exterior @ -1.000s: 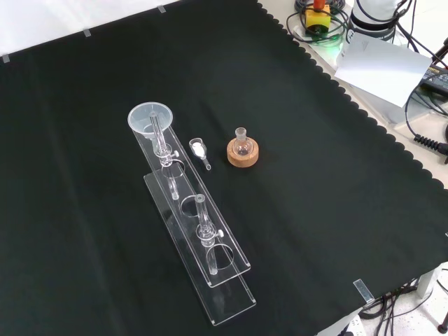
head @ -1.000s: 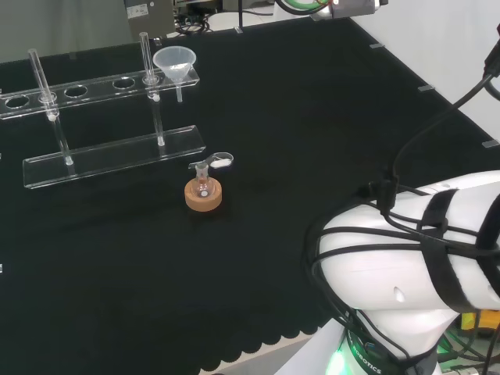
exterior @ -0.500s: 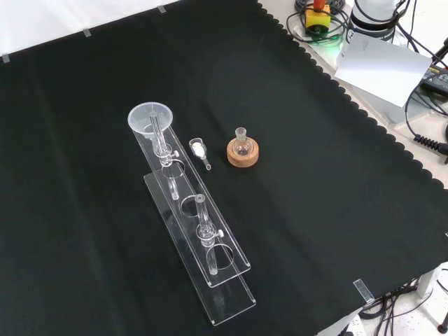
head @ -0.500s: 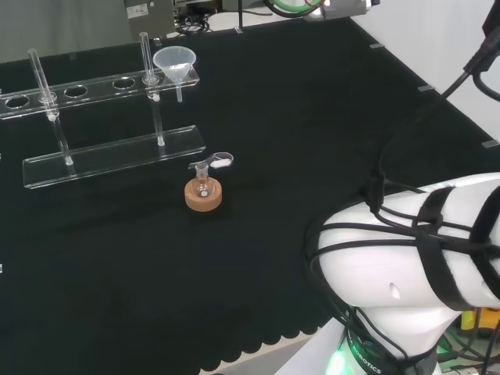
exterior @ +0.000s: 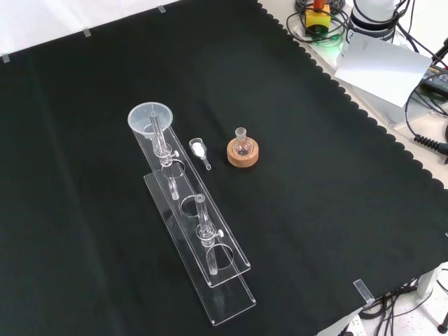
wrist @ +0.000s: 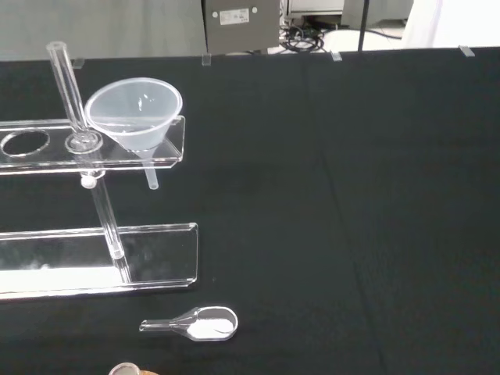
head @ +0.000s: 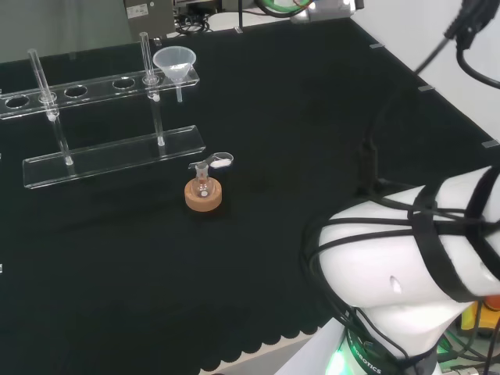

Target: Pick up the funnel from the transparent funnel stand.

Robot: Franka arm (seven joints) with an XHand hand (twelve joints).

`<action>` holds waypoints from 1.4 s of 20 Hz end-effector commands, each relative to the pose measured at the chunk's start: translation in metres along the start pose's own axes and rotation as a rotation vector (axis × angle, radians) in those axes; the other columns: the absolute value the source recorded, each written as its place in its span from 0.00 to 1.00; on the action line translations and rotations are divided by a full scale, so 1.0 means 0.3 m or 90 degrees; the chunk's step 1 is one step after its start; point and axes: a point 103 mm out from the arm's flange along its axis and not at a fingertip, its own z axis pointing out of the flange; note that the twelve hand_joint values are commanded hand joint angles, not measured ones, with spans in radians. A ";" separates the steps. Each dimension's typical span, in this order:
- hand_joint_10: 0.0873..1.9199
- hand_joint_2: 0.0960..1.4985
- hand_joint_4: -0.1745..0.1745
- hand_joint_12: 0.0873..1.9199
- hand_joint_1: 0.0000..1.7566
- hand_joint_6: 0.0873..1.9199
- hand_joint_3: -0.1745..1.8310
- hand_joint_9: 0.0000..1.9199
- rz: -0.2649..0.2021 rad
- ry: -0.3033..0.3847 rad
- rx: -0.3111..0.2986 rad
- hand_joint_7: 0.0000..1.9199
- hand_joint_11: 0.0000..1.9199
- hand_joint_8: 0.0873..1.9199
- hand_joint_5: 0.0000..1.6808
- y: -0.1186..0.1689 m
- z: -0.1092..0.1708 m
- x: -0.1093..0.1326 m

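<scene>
**Closing on the funnel**

Since a second ago only my own arm has shifted: in the head view its white links (head: 406,273) and cables sit differently at the right, while nothing on the black cloth (exterior: 315,210) has moved.

Taking the transparent funnel stand (head: 109,155) as my landmark and reading the head view left to right: its top rail carries open holes and two upright glass tubes, and the funnel (head: 174,62) sits in the hole at the rail's right end, cone up, spout hanging straight down through the rail. Just right of the stand's base plate lies a small clear scoop (head: 221,162) with white powder, and beside that a little flask on a cork ring (head: 203,194).

As for my hand, I cannot tell whether it is open or closed, or holding anything. From the wrist view I judge the funnel (wrist: 134,114) is ahead of my palm and well apart from it. Its long axis is vertical, so I reckon the lift must go straight up until the spout clears the rail, keeping off the neighbouring tube (wrist: 69,92).
</scene>
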 end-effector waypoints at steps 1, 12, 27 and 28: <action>0.30 0.79 0.51 0.72 0.00 0.00 0.28 0.08 0.013 -0.002 0.014 0.00 0.01 0.19 0.10 0.164 0.062 -0.014; 0.31 0.77 0.45 0.73 0.03 0.00 0.25 0.09 -0.026 0.010 0.045 0.02 0.01 0.21 0.12 0.559 0.175 -0.024; 0.35 0.68 0.36 0.73 0.20 0.00 0.20 0.13 -0.096 -0.041 0.122 0.03 0.04 0.31 0.15 0.806 0.406 0.182; 0.35 0.67 0.36 0.73 0.20 0.00 0.20 0.13 -0.099 -0.046 0.130 0.03 0.04 0.31 0.15 0.819 0.418 0.197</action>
